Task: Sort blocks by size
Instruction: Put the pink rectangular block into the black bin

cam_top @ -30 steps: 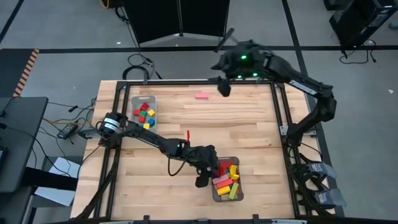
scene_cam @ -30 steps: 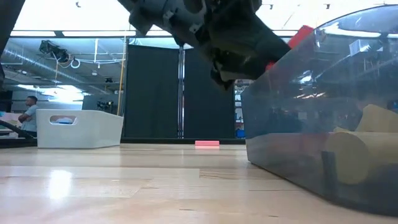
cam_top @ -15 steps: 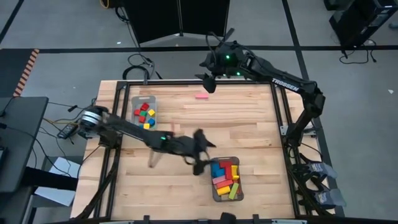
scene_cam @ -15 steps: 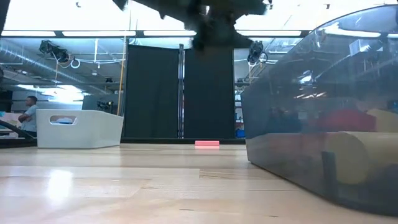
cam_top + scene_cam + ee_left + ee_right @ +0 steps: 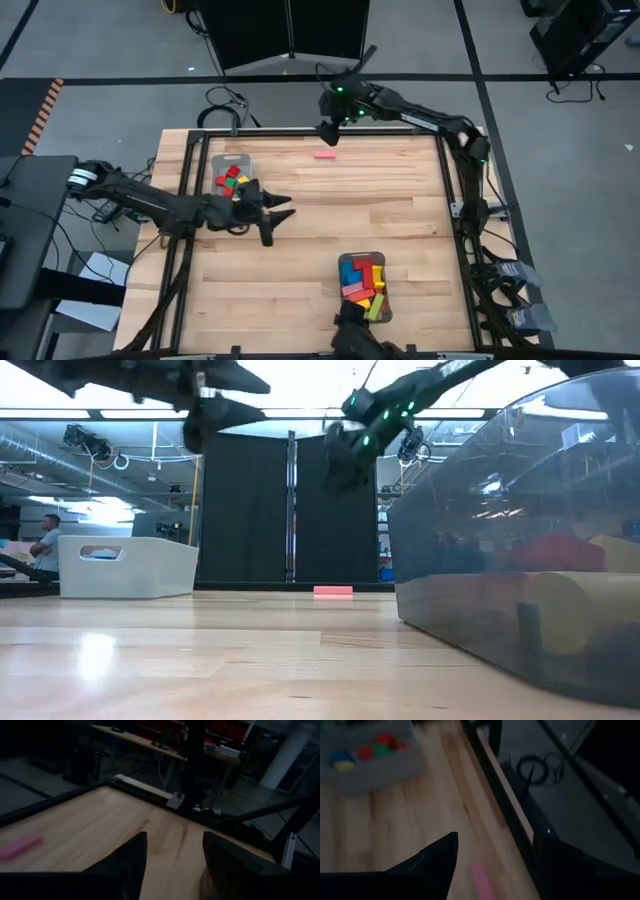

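1. Pink bar (image 5: 324, 154) lies alone on the table (image 5: 400, 210) near the far edge, the only block not in a tray.
2. Right gripper (image 5: 327, 133) is still well above it, coming down, fingers wide apart and empty.
3. I'd drop straight down, straddle the bar's narrow sides, then close.
4. Left gripper (image 5: 272, 215) waits empty, fingers apart, near the tray of cubes (image 5: 232, 180).

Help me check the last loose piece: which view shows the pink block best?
The high view: the pink block lies alone near the table's far edge, below the right gripper. The low view shows a far sliver; the wrist views show it dim.
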You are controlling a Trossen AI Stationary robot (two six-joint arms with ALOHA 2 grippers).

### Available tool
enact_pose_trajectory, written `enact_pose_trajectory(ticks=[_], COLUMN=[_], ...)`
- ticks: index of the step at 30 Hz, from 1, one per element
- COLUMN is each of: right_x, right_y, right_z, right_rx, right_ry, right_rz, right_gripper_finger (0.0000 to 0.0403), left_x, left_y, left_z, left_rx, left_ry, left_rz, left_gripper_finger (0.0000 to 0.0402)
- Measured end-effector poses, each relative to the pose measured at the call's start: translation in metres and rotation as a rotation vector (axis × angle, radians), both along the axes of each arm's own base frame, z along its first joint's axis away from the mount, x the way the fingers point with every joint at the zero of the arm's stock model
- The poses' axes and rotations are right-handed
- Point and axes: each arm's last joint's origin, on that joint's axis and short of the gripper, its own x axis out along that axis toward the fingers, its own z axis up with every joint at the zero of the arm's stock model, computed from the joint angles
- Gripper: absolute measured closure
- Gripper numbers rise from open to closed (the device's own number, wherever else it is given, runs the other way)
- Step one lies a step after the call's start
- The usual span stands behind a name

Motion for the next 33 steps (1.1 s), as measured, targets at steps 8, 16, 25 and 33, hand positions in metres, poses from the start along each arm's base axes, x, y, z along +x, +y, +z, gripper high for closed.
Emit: enact_pose_trajectory(ticks=[8,16,25,33], right_x=[0.032,0.061,0.065,0.067], right_y=[-0.019,-0.007,0.005,0.011], right_z=[-0.05,-0.086,-0.108,-0.07], right_rx=[0.078,0.075,0.021,-0.112], right_ry=[0.269,0.561,0.749,0.657], right_rz=[0.074,0.182,0.234,0.189], right_gripper_finger=[0.0132,0.0126,0.0115,0.0115], left_x=[-0.018,-0.021,-0.022,-0.022], left_y=[0.004,0.006,0.006,0.006], left_z=[0.006,0.009,0.009,0.008], left_rx=[0.023,0.046,0.068,0.077], left_ry=[-0.021,-0.023,-0.014,0.004], left_rz=[0.017,0.02,0.017,0.014], left_gripper_finger=[0.0207,0.0207,0.0207,0.0207])
